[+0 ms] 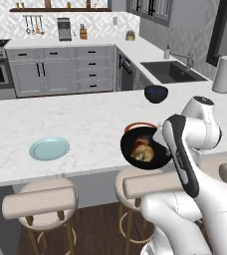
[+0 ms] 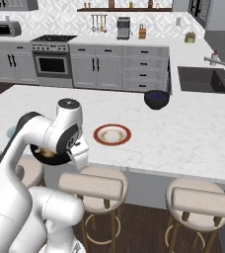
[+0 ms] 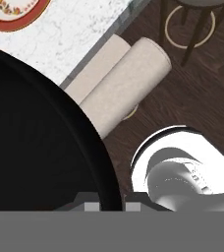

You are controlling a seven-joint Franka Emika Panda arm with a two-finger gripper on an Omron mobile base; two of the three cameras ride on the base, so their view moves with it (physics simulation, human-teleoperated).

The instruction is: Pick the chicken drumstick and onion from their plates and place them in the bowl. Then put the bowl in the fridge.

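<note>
The arm folds back low over the tabletop [image 1: 85, 124] edge, its hand carrying the bowl [image 1: 143, 148] above the stools [image 1: 41, 199]. The fingers grasp its rim, one each side. The drumstick [image 1: 139, 145] and onion [image 1: 146, 154] lie inside. The red-rimmed plate [image 2: 112, 134] and blue plate [image 1: 49, 148] sit on the tabletop.

Bowl [image 3: 40, 142] cut off by left and bottom edges in hand view; its contents mostly dark there. In right base view the arm hides most of the bowl [image 2: 49, 157]. Fingers hidden behind bowl rim; grip unreadable. Red-rimmed plate [image 1: 135, 126] partly covered by the bowl in left base view.
</note>
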